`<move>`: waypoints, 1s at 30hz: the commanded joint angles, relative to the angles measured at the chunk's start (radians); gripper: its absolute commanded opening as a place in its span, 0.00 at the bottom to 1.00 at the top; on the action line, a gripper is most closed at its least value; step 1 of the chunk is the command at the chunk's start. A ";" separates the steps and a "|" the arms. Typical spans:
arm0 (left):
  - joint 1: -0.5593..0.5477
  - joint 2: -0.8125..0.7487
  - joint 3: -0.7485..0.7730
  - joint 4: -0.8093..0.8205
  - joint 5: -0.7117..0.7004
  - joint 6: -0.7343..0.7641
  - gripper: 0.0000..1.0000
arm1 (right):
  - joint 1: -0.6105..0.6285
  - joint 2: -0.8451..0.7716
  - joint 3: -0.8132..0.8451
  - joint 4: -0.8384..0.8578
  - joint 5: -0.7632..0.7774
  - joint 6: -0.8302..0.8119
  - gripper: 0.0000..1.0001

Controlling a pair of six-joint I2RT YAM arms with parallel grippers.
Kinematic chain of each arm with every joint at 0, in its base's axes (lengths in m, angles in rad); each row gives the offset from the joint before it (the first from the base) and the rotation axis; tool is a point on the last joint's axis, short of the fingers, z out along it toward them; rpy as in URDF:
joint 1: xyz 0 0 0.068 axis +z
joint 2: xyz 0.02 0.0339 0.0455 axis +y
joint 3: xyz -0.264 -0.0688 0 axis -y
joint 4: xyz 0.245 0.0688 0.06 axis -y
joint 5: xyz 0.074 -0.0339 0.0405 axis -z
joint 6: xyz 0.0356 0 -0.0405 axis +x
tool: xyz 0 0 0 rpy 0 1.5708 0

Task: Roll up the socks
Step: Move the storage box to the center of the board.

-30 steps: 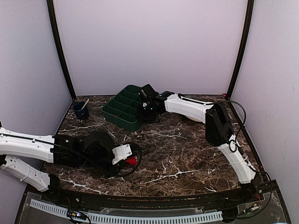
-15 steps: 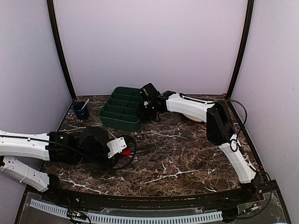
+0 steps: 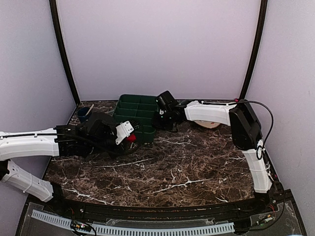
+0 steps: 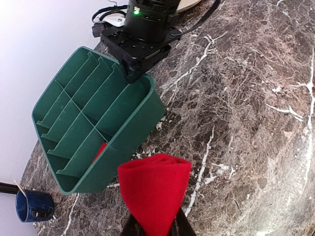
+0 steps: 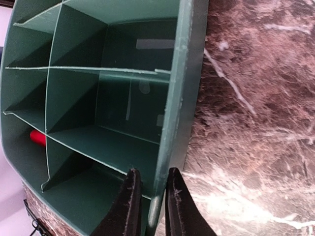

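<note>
Low in the left wrist view, the left claw point(image 4: 152, 227) is pinched narrow on the tail of the rolled sock point(image 4: 155, 189), with the open end of the roll pointing up the frame towards the green tray point(image 4: 129, 129). The bundle hangs just beside the tray's near wall, not yet over it.

The step looks like dropping this roll into a compartment. To do it well, carry the roll clear over the rim, centre it on an empty cell, and lower it before letting go so the soft fabric cannot spring open. A second sock point(image 5: 37, 138) already fills one cell at the left of the right wrist view, so choose a different one.

At the right, the right claw point(image 5: 151, 201) straddles the tray's side wall with both fingers tight against it, pulling the tray to the right.

The sock is bright red knit, soft and matte, wound into a loose cone. The tray is rigid, smooth green plastic with thin dividers forming rectangular cells. The surface point(image 4: 256, 113) is dark, glossy marble pattern with white veins.
</note>
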 commanded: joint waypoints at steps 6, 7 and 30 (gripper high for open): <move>0.053 0.140 0.129 0.074 0.045 0.097 0.08 | 0.045 -0.140 -0.271 -0.073 0.017 -0.036 0.11; 0.056 0.156 0.140 0.078 0.056 0.106 0.08 | 0.053 -0.163 -0.301 -0.066 0.019 -0.035 0.10; 0.062 0.298 0.174 0.134 0.395 0.291 0.08 | 0.152 -0.441 -0.607 0.022 -0.002 0.010 0.26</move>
